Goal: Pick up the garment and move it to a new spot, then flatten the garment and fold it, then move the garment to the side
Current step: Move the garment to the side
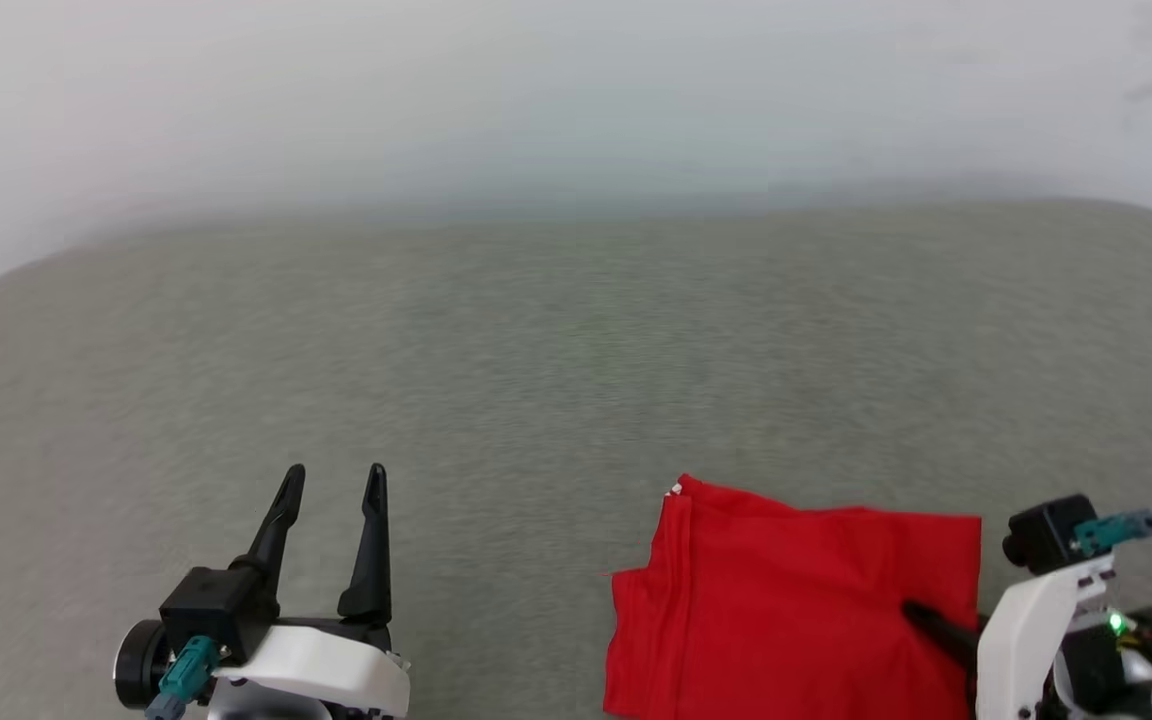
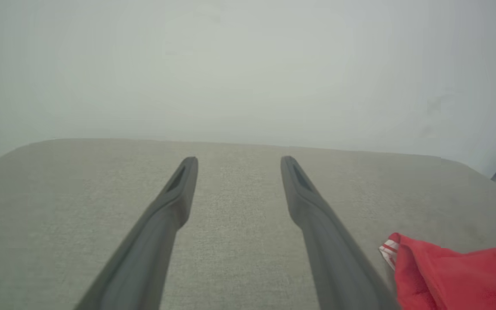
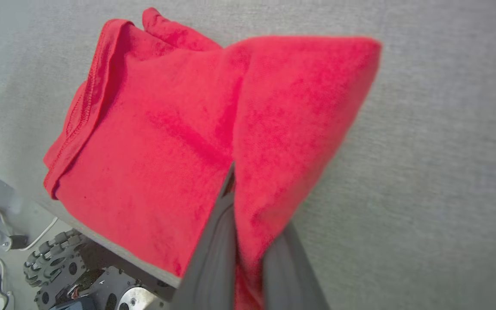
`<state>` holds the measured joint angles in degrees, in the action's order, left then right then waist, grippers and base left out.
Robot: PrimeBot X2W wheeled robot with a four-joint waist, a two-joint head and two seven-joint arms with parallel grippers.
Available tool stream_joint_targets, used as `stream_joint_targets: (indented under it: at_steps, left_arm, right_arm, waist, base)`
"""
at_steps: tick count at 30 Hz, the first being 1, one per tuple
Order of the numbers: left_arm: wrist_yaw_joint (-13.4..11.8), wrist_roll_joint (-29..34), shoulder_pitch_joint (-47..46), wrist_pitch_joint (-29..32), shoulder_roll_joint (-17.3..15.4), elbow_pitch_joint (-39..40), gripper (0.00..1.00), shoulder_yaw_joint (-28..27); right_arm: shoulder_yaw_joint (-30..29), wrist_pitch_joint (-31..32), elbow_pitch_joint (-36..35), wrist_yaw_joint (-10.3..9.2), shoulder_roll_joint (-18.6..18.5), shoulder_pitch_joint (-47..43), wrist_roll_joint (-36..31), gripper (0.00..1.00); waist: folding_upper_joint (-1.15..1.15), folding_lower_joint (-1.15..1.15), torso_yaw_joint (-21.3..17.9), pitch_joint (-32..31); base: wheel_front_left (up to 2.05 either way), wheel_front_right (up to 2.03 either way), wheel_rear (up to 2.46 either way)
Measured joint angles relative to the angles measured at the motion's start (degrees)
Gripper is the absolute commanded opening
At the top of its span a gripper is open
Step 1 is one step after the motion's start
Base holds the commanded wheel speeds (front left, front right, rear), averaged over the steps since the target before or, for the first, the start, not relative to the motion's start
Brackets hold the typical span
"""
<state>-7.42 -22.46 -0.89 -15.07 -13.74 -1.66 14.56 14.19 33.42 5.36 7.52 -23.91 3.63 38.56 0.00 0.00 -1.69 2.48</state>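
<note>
Where right jaws pinch it, one red garment [image 1: 796,600] lies folded.

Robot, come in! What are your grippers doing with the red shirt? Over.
Left gripper open, clear of the shirt. Right gripper shut on the folded shirt at the table's near edge. Nothing blocking it. Over.

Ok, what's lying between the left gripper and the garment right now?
Nothing lies there: the head view shows a bare stretch of grey surface between the open left gripper and the folded red garment.
</note>
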Motion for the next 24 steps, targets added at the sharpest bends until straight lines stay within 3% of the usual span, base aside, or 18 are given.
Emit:
stream_joint_targets:
  at_steps: [12,24]
  left_arm:
    - [1.4,3.1,-4.9,0.7,-1.2,3.1,1.00,0.6]
    - [3.5,7.0,-15.7,6.8,-5.5,11.2,1.00,2.6]
  right_arm:
    - [3.0,-2.2,2.5,0.00,-3.5,13.8,-1.2,0.00]
    - [-0.7,-6.4,12.3,0.01,-11.4,30.8,-5.9,0.00]
  waist:
    - [0.00,0.00,-16.2,5.3]
    - [0.00,0.01,-21.0,20.9]
  base:
    - [0.00,0.00,0.00]
    - [0.00,0.00,0.00]
